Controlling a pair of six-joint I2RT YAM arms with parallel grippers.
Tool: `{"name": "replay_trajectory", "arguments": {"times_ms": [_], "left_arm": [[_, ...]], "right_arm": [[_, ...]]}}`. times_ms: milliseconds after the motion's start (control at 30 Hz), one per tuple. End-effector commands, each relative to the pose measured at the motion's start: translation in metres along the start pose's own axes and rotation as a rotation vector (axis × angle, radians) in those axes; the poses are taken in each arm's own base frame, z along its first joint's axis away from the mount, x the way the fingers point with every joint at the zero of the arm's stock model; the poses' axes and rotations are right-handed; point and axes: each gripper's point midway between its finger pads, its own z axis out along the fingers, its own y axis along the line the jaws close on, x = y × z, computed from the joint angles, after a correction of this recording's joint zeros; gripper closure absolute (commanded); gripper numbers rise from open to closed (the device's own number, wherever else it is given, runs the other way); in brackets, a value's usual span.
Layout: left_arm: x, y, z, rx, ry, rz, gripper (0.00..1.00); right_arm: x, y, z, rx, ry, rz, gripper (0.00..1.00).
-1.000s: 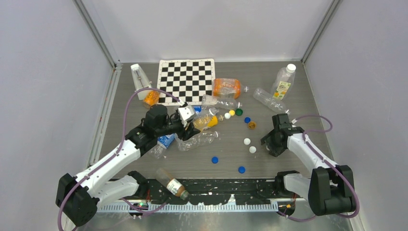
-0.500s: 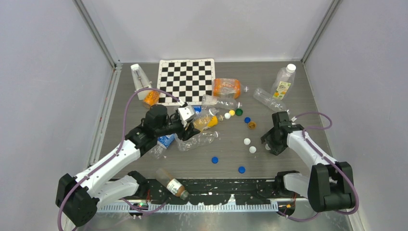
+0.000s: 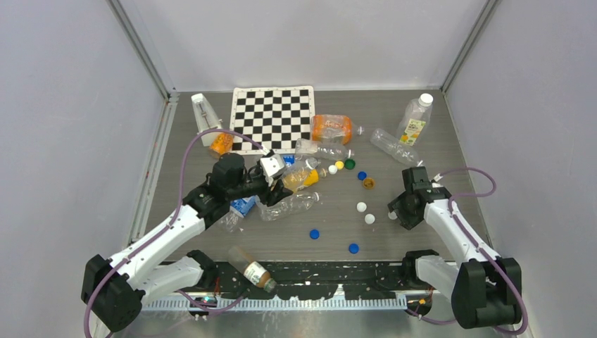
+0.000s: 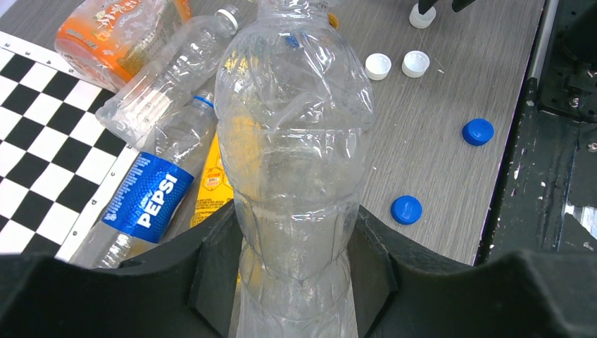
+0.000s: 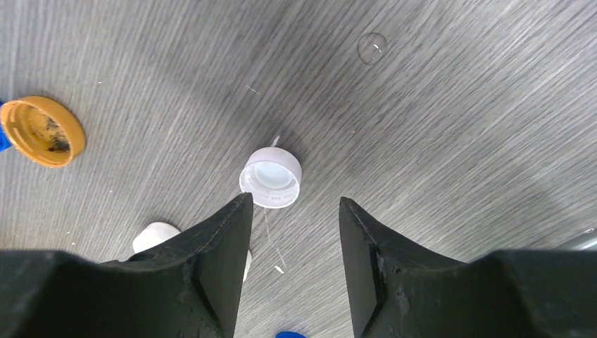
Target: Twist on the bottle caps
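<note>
My left gripper (image 3: pixel 272 195) is shut on a clear crumpled bottle (image 3: pixel 290 205), capless, lying toward the middle; in the left wrist view the bottle (image 4: pixel 296 141) fills the space between the jaws of that gripper (image 4: pixel 296 236). My right gripper (image 3: pixel 396 211) is open and empty, low over the table. A white cap (image 5: pixel 271 176) lies open side up just beyond its fingertips, slightly left of the gap of the gripper (image 5: pixel 292 204); it also shows in the top view (image 3: pixel 392 215). Two white caps (image 3: pixel 361 207) (image 3: pixel 369 219), an orange cap (image 5: pixel 42 132) and blue caps (image 3: pixel 314 234) (image 3: pixel 353 248) lie nearby.
Several empty bottles, among them a Pepsi bottle (image 4: pixel 144 197) and an orange-labelled one (image 3: pixel 331 128), lie by the checkerboard mat (image 3: pixel 273 116). A capped bottle (image 3: pixel 415 120) stands at the back right. A brown-filled bottle (image 3: pixel 251 268) lies at the near edge. Green, yellow and white caps (image 3: pixel 339 165) lie in the middle.
My right arm has shifted a little to the right and toward the front, with its wrist turned; the white cap now shows beside its fingertips. The left arm and its bottle have not moved.
</note>
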Motion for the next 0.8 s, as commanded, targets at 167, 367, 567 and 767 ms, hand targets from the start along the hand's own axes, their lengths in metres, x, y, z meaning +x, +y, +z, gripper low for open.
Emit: {"name": "replay_trajectory", "arguments": {"times_ms": [167, 367, 567, 767], "left_arm": [[-0.025, -0.002, -0.005, 0.012, -0.063, 0.029, 1.0], [-0.023, -0.002, -0.004, 0.014, -0.058, 0.025, 1.0], [-0.022, -0.002, -0.004, 0.014, -0.051, 0.027, 1.0], [-0.024, -0.002, -0.006, 0.008, -0.057, 0.032, 1.0]], "right_arm": [[-0.001, 0.009, 0.012, -0.006, 0.016, -0.007, 0.47], [-0.003, 0.018, 0.018, -0.016, 0.027, -0.038, 0.47], [-0.001, 0.022, 0.031, 0.027, 0.073, -0.104, 0.5], [-0.002, 0.031, 0.04, 0.07, 0.109, -0.194, 0.68]]}}
